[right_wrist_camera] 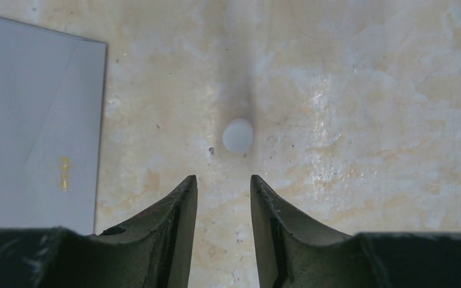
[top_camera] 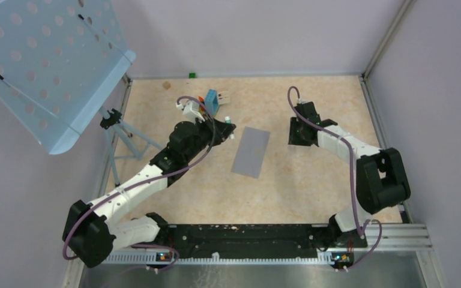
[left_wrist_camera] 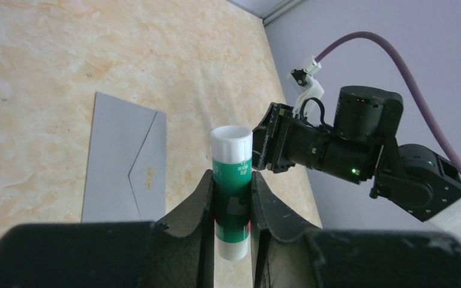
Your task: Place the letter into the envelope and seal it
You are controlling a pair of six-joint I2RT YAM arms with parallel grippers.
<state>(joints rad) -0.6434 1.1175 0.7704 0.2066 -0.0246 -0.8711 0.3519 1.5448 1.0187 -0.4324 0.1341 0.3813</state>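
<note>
The grey envelope lies flat mid-floor, its pointed flap folded down with a small yellow stain on it; it also shows in the left wrist view and the right wrist view. My left gripper is shut on a white and green glue stick, held above the floor just left of the envelope's far end. My right gripper hangs open and empty over bare floor right of the envelope. The letter is not in view.
A small white round object lies on the floor just ahead of my right fingertips. A blue, orange and cream cluster stands behind my left gripper. A tilted blue perforated stand fills the far left. Walls close the back and right.
</note>
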